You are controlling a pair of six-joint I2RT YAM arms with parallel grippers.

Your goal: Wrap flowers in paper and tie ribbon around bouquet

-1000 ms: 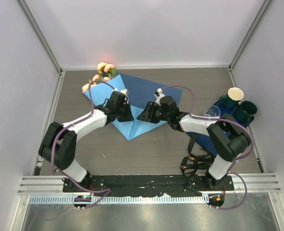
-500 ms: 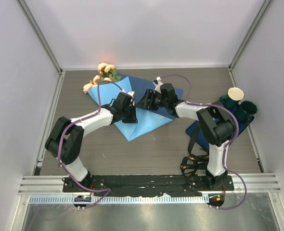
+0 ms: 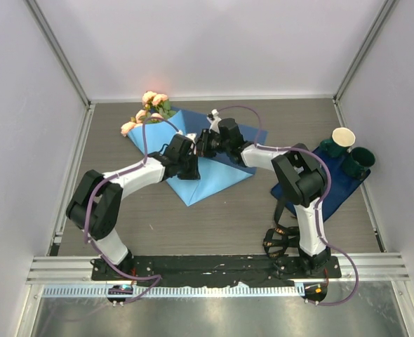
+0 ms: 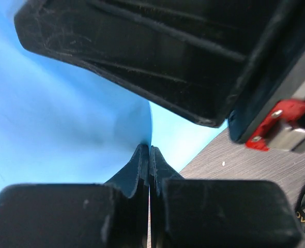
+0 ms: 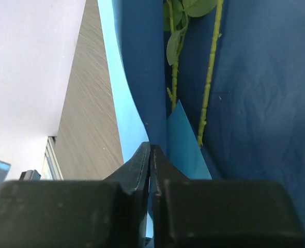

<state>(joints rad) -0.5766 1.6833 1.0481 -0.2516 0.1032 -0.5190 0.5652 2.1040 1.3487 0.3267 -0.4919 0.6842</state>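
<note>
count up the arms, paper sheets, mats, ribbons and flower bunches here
arms: 2, left arm and right arm
paper: 1
navy mat: 1
ribbon: 1
flowers: 1 bunch
total: 6

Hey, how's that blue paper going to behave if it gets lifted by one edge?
Probably floppy: the paper bends in a curve where the right end effector pinches its edge. Likely light and crease-prone too, since its folded flap lies thin and flat on the table.
</note>
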